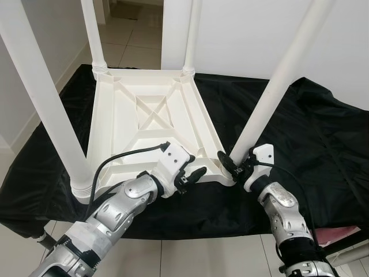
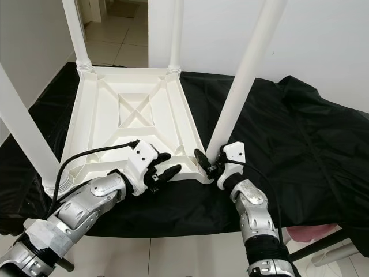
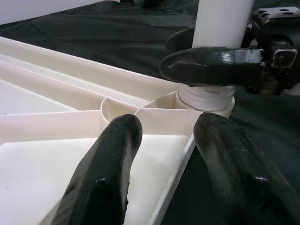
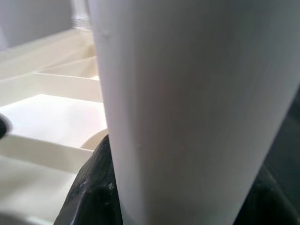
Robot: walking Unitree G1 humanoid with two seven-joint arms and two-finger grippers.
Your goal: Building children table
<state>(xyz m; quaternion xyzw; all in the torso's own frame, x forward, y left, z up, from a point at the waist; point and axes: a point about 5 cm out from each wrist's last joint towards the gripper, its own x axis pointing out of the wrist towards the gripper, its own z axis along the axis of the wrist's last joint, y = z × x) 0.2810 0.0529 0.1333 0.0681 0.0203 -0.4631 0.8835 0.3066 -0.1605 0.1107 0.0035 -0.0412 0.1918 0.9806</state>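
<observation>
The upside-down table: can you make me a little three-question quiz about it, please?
1. True or false: the white table lies upside down on a black cloth.
2. How many legs stand up from it? A) two B) three C) four
3. Fill in: the right tool is closed around the base of the near-right ____.

Key:
1. True.
2. C, one at each corner.
3. Leg. The left tool rests open on the table's near edge beside it.
</observation>
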